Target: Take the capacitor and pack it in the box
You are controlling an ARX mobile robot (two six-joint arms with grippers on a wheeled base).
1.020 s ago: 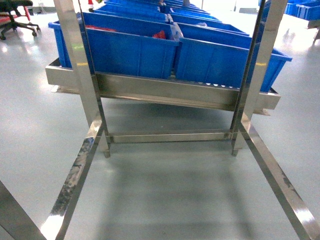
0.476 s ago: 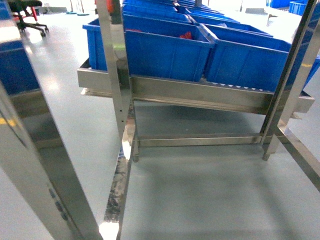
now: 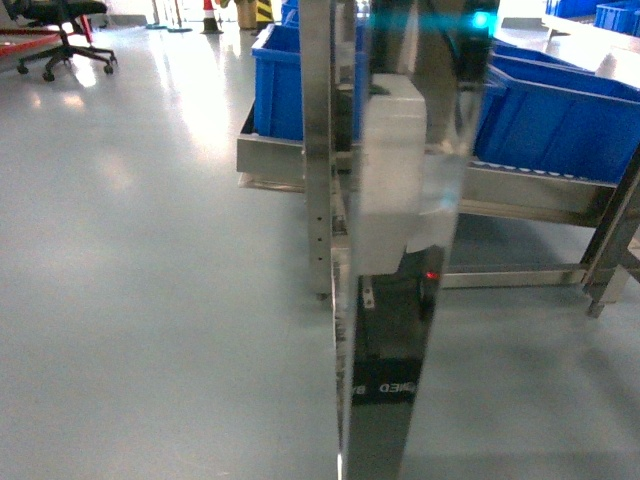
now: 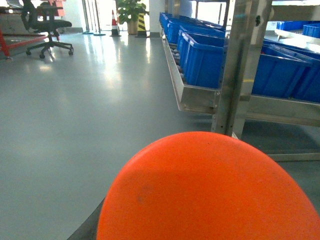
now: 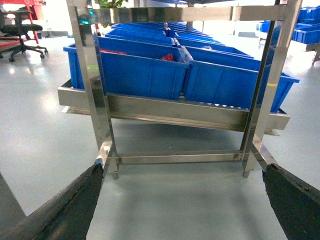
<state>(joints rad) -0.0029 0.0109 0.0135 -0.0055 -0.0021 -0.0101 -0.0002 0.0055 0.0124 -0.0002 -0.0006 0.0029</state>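
Rack approach, nothing in right hand

Right gripper (image 5: 182, 200) is spread and empty; left cannot be judged. No pink box shows; square up to blue bins (image 5: 145, 65) first.

Factory or warehouse floor: steel racks (image 5: 170, 112) of blue bins (image 5: 140, 70), grey polished floor (image 3: 150, 300), traffic cone (image 4: 114, 24).

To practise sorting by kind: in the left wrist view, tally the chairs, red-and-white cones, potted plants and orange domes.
Chair: 1
Red-and-white cone: 1
Potted plant: 1
Orange dome: 1
Total: 4
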